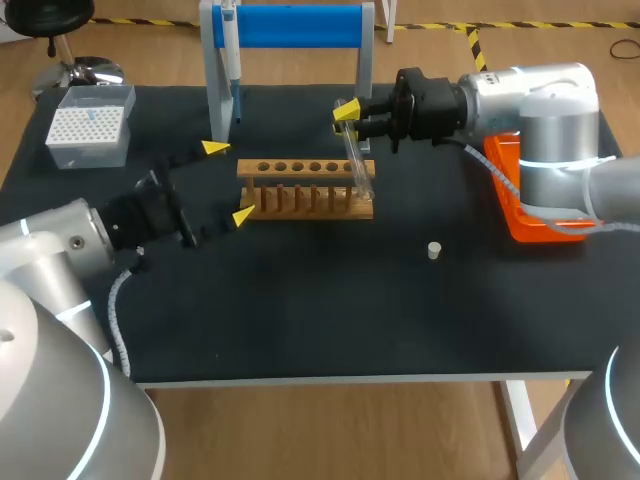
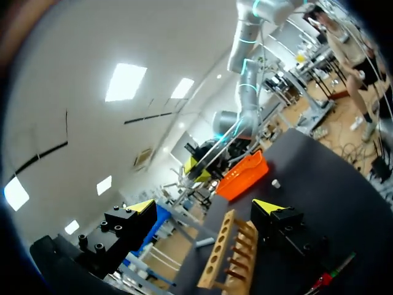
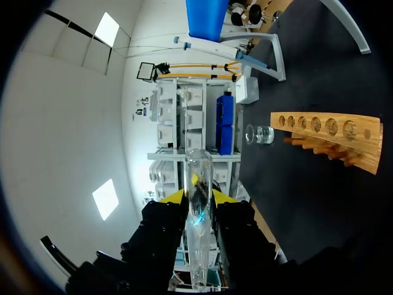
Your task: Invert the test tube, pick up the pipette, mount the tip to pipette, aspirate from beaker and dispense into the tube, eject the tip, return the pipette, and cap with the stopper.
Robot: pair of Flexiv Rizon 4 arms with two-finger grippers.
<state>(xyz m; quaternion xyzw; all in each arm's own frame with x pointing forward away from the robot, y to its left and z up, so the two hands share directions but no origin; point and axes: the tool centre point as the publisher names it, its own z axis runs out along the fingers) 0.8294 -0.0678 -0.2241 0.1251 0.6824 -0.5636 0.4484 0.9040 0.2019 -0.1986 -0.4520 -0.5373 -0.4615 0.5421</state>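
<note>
**Test tube gripped level over the rack's right end**

The glass test tube point(image 1: 358, 160) is grasped near its far end by the right gripper point(image 1: 347, 112), one yellow-tipped finger pressing on either side. The tube is about level, and its near end is well above the right end of the wooden test tube rack point(image 1: 305, 180). The rack stands mid-bench, with a row of holes along its top.

The left gripper point(image 1: 229, 181) is just beside the rack's left end. Its fingers are spread wide and nothing is between them.

A small white stopper point(image 1: 434, 250) sits on the bare bench to the right of the rack, toward the near edge and well apart from it. The pipette point(image 1: 231, 60) hangs on the blue-barred stand point(image 1: 300, 25) at the far edge, behind the rack.

In the right wrist view a glass beaker point(image 3: 261, 134) stands beyond the end of the rack farther from that gripper, near the stand's foot.

A white tip box point(image 1: 90, 125) sits in the far left corner. An orange bin point(image 1: 525, 215) lies at the right edge, beneath the right arm.
</note>
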